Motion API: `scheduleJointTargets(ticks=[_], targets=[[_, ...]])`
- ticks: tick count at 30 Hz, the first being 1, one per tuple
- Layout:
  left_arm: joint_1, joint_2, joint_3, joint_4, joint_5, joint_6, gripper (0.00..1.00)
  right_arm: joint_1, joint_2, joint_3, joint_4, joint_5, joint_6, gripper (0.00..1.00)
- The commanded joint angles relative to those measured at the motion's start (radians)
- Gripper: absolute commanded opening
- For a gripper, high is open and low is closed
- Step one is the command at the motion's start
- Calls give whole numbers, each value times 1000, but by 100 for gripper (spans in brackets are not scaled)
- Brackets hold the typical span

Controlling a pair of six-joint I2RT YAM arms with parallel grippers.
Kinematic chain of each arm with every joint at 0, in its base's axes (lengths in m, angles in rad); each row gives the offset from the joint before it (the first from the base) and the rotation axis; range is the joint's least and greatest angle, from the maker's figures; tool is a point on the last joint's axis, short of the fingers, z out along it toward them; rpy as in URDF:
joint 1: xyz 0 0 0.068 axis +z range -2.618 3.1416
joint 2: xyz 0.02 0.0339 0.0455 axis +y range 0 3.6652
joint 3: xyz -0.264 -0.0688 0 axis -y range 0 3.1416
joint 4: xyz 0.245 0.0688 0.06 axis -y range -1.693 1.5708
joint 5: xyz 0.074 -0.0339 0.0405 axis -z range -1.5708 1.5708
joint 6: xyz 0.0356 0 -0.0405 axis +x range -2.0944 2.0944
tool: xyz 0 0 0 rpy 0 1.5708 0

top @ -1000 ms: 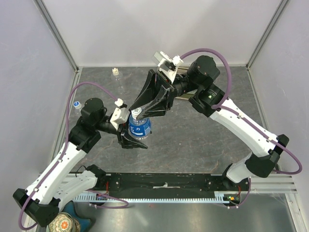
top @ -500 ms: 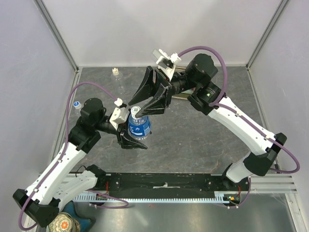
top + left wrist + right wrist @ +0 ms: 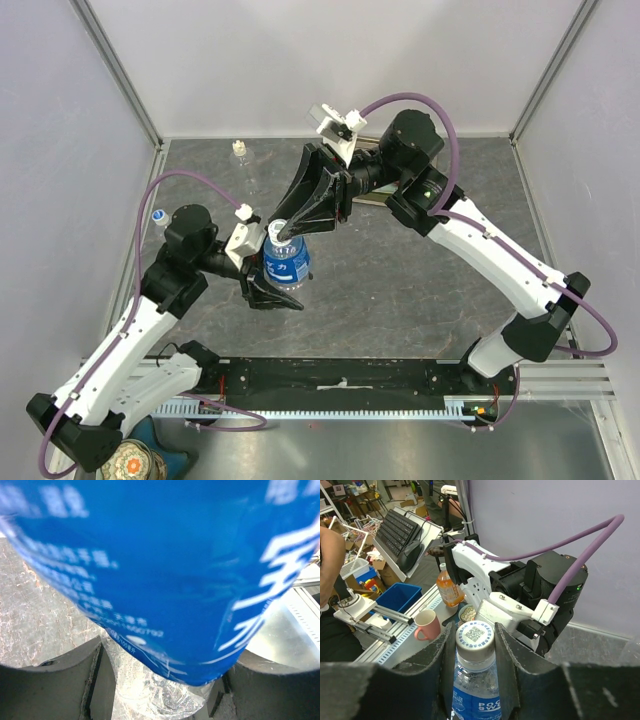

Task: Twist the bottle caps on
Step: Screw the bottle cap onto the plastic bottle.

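- Gray marbled table [image 3: 420, 270]: metal rails at left and right edges, walls behind; open surface right of and below centre.
- Right gripper [image 3: 283, 233] reaches in from upper right, fingers [image 3: 510, 650] pinched on white cap [image 3: 475, 636].
- Left gripper [image 3: 270, 280] comes from left, clamped on lower body of blue-labelled bottle [image 3: 287, 262], just left of frame centre.
- Bottle's long axis near vertical, neck and cap up, cap seated on neck.
- Second clear bottle [image 3: 243, 160], capped, upper left near back wall, well apart.
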Motion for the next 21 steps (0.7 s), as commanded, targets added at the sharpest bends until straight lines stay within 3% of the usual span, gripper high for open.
scheduleJointTargets(ticks=[1, 8, 12, 17, 21], targets=[[-3, -21, 0, 48, -5, -35, 2, -5, -18, 10, -4, 9, -26, 31], [0, -21, 20, 48, -169, -29, 2, -5, -62, -50, -174, 98, -157, 20], [5, -25, 43, 48, -316, -20, 2, -5, -90, -95, -295, 239, -233, 11], [9, -18, 69, 27, -632, 26, 2, 8, -139, -196, -319, 541, -195, 0], [11, -20, 63, 18, -812, 52, 2, 112, -153, -234, -343, 790, -203, 0]])
